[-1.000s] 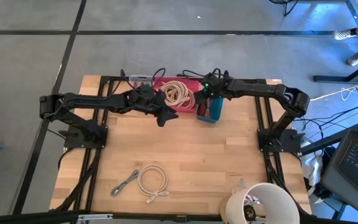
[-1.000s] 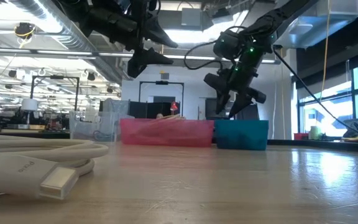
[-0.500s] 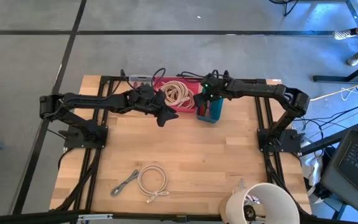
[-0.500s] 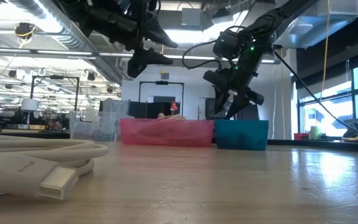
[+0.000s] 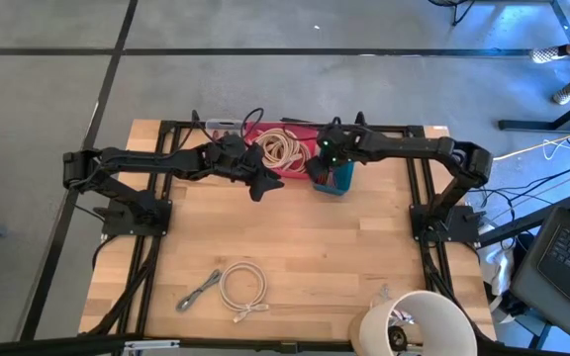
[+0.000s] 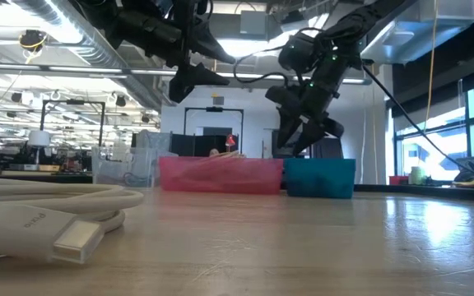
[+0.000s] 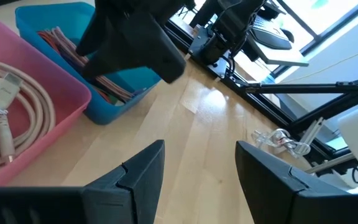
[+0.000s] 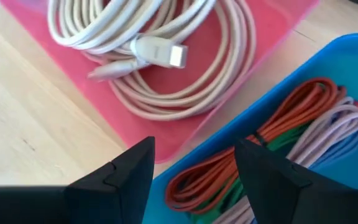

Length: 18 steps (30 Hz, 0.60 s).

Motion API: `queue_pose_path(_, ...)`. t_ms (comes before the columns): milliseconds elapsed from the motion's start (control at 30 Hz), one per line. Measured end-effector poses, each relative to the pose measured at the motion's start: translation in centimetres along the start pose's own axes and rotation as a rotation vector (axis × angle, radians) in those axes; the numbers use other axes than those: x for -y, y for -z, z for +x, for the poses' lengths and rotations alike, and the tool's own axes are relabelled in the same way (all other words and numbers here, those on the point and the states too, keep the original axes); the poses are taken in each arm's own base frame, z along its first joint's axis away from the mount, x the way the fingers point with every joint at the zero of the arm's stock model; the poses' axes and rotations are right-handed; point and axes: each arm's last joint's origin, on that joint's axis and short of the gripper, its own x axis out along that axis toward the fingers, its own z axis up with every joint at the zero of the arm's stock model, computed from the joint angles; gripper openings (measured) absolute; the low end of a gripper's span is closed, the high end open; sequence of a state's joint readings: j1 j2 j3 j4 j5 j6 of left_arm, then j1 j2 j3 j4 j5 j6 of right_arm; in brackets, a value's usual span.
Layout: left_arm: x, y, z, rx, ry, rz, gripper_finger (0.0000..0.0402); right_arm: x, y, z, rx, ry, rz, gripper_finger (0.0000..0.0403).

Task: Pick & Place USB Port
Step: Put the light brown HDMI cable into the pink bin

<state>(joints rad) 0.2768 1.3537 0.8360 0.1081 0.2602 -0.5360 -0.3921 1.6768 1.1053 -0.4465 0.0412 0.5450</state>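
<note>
High view: the right gripper (image 5: 317, 170), fingers spread and holding nothing, hangs over the blue bin's (image 5: 342, 184) edge next to the pink bin (image 5: 295, 170). A white USB cable (image 5: 281, 148) lies coiled in the pink bin, beside the gripper. The left gripper (image 5: 262, 184) hangs open before the pink bin.

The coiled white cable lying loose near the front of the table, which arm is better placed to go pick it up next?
Probably the left. The coiled white cable lies on the left half of the table. The left gripper hangs open and empty nearer it, while the right gripper, also open, hovers over the blue bin at the far edge.
</note>
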Motion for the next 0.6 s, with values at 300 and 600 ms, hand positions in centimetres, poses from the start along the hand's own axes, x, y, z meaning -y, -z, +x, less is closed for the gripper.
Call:
queue_pose_path(300, 0.0, 0.0, 0.0, 0.003, -0.004, 0.008, 0.0189, -1.6, 0.6, -0.2, 0.075, 0.038, -0.052, 0.0223)
queue_pose_path(600, 0.0, 0.0, 0.0, 0.002, -0.004, 0.008, 0.0189, -3.4, 1.0, -0.7, 0.157, 0.029, -0.116, 0.0223)
